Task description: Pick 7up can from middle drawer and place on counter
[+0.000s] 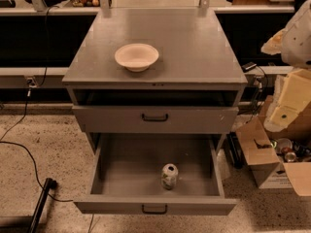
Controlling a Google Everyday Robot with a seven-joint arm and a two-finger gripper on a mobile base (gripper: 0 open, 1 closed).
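The 7up can (169, 176) stands upright in the open middle drawer (121, 169), near its front and a little right of centre. The drawer is pulled fully out, with its black handle (154, 208) on the front panel. The counter (194, 47) is the grey cabinet's flat top. My arm hangs at the right edge of the camera view, and its cream gripper (285, 114) is well to the right of the cabinet, above and away from the can.
A cream bowl (136, 56) sits on the counter, left of centre. A shut drawer front (154, 117) lies above the open one. A cardboard box (272, 161) with cans stands on the floor at right. A black cable and a pole (41, 198) lie at left.
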